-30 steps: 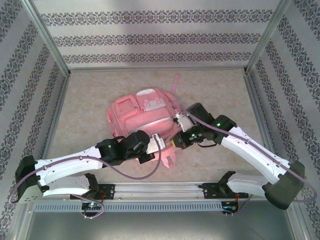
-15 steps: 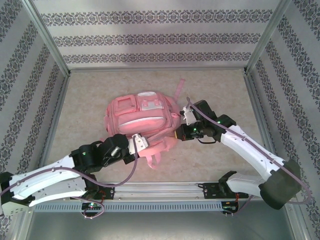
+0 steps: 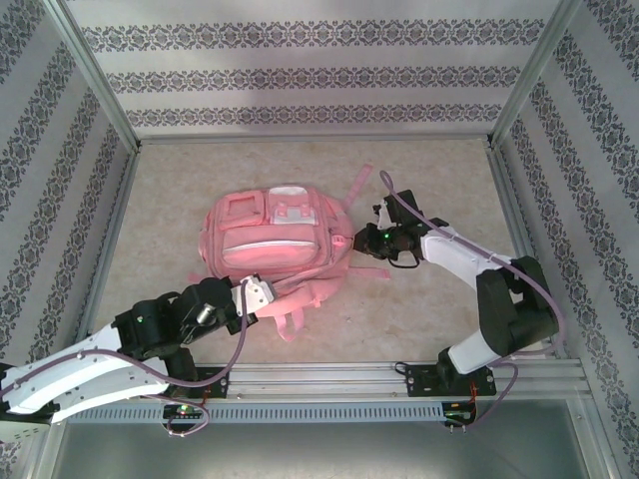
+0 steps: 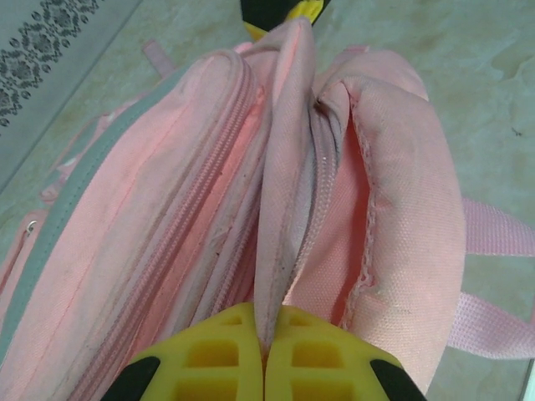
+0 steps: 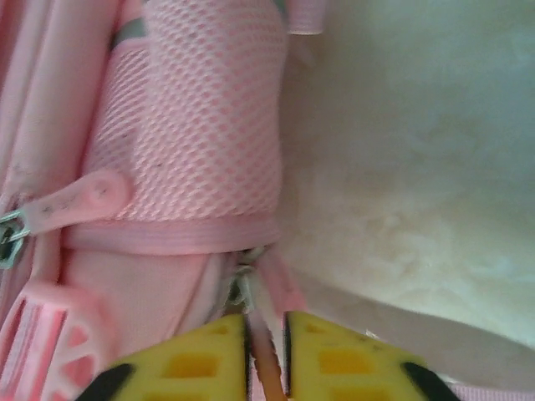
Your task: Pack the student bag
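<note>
The bag (image 3: 270,235) lay pockets-up on the worktop (image 3: 160,200), pink with white trim, between our grippers. At its near edge our left gripper (image 4: 265,355) was clamped on a fold of its fabric. That fold ran straight away to our right gripper (image 5: 266,334) at its right side, jaws barely parted about a thin strip (image 5: 264,363). Gripped or not, we could not tell.

Open tabletop (image 3: 170,190) left of and beyond the student bag (image 3: 275,244); patterned walls (image 3: 319,75) on three sides.
</note>
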Robot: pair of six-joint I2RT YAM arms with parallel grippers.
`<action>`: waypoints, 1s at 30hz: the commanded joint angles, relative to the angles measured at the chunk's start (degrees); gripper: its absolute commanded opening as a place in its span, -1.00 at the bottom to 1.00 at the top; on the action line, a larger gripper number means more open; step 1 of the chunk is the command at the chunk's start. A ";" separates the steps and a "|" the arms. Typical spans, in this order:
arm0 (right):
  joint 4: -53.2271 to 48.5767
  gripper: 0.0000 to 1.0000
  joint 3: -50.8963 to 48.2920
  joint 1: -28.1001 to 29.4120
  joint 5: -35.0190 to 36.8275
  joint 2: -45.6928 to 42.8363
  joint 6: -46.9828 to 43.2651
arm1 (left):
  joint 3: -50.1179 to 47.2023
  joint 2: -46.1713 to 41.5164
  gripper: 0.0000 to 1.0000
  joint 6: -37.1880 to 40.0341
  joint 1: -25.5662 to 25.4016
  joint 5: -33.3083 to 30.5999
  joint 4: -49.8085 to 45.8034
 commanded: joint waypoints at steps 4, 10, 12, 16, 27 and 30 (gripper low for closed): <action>-0.79 0.15 0.11 4.79 18.10 -13.48 -5.52 | 2.35 3.90 -1.00 -0.36 0.63 3.33 3.35; -7.49 0.27 -3.72 5.91 25.69 -27.58 -6.04 | 3.01 11.61 -1.00 0.15 0.64 6.97 7.53; -7.98 0.27 -4.88 6.19 26.47 -31.23 -6.05 | 5.07 17.38 -1.00 -1.05 0.61 7.97 9.07; -8.36 0.27 -6.40 6.20 26.94 -35.60 -5.84 | 10.38 29.74 -1.00 -4.47 0.46 11.60 15.65; -12.09 0.96 -5.37 5.14 28.46 -40.06 -9.36 | 11.25 35.29 0.99 -11.09 1.58 10.32 26.71; -9.16 0.96 -6.64 3.59 29.92 -40.51 -9.33 | 5.61 25.73 0.99 -15.73 8.79 10.61 27.99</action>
